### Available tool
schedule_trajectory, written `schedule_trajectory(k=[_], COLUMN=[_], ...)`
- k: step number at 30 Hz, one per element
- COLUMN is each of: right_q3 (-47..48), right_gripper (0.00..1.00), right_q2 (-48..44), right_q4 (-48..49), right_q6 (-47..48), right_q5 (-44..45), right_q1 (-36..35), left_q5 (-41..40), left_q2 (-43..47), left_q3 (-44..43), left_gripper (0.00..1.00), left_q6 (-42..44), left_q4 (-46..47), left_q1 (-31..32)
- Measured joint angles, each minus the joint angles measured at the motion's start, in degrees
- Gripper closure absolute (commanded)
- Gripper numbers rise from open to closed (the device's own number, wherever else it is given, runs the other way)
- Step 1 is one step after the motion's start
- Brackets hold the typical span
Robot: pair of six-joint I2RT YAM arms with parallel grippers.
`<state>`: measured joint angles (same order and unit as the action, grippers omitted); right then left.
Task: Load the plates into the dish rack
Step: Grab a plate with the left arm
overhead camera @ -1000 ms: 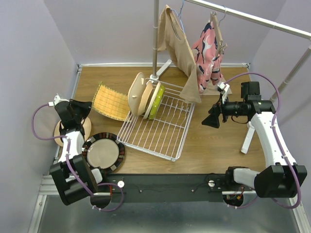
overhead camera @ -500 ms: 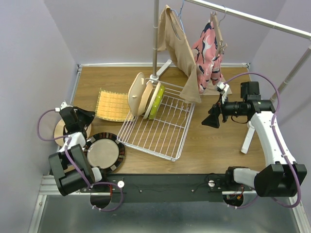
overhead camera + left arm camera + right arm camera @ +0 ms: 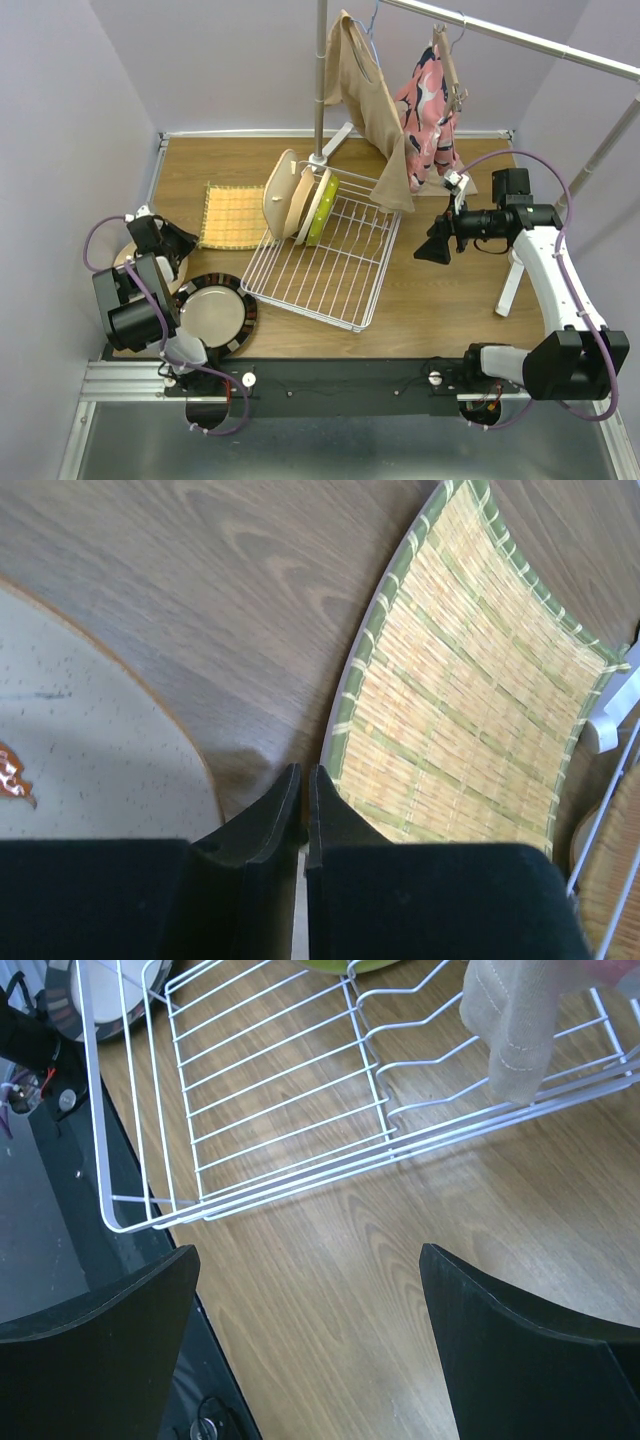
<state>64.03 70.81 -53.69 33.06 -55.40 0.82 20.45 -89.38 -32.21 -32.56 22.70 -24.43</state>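
Observation:
The white wire dish rack [image 3: 330,262] sits mid-table and holds several plates upright at its far left end: tan and cream ones [image 3: 284,198] and a lime green one [image 3: 323,212]. A dark-rimmed silvery plate [image 3: 212,313] lies flat near the front left. A cream speckled plate [image 3: 128,262] lies at the left edge and also shows in the left wrist view [image 3: 90,730]. My left gripper [image 3: 170,238] is shut on the near left corner of the woven mat, low over the wood by that plate. My right gripper [image 3: 437,246] is open and empty right of the rack [image 3: 270,1090].
The yellow woven mat [image 3: 232,215] lies flat left of the rack. A white clothes-rail stand [image 3: 321,80] with hanging garments [image 3: 375,100] stands behind the rack; a cloth hem [image 3: 510,1020] hangs over the rack's right side. The black front rail [image 3: 330,378] borders the table.
The woven mat has gone from tilted to lying flat. My left arm has moved down, its gripper now low by the cream plate. The right arm has barely moved.

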Motion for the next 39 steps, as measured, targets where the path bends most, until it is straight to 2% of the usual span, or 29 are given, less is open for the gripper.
schedule_trajectory(k=[5, 8, 12, 19, 25, 31, 39], right_q3=[-0.46, -0.46, -0.46, -0.46, -0.46, -0.46, -0.46], right_gripper=[0.00, 0.00, 0.00, 0.00, 0.00, 0.00, 0.00], right_q2=[0.00, 0.00, 0.00, 0.02, 0.02, 0.02, 0.22], right_q4=[-0.02, -0.02, -0.02, -0.02, -0.02, -0.02, -0.02], right_q6=[0.00, 0.00, 0.00, 0.00, 0.00, 0.00, -0.02], right_q5=[0.00, 0.00, 0.00, -0.02, -0.02, -0.02, -0.02], right_q1=[0.00, 0.00, 0.00, -0.02, 0.00, -0.02, -0.02], left_q5=[1.05, 1.53, 1.64, 4.70, 8.09, 9.20, 10.34], left_q2=[-1.16, -1.16, -0.96, -1.42, -7.45, -12.83, -16.33], left_q3=[-2.03, -3.17, -4.92, -11.65, -20.04, -23.56, -27.28], left_gripper=[0.53, 0.46, 0.43, 0.43, 0.44, 0.48, 0.51], left_q6=[3.74, 6.03, 8.17, 13.00, 18.43, 21.33, 23.34], left_q4=[-2.16, -3.39, -5.35, -9.62, -15.67, -22.36, -26.91], left_q1=[0.00, 0.00, 0.07, 0.07, 0.17, 1.20, 2.78])
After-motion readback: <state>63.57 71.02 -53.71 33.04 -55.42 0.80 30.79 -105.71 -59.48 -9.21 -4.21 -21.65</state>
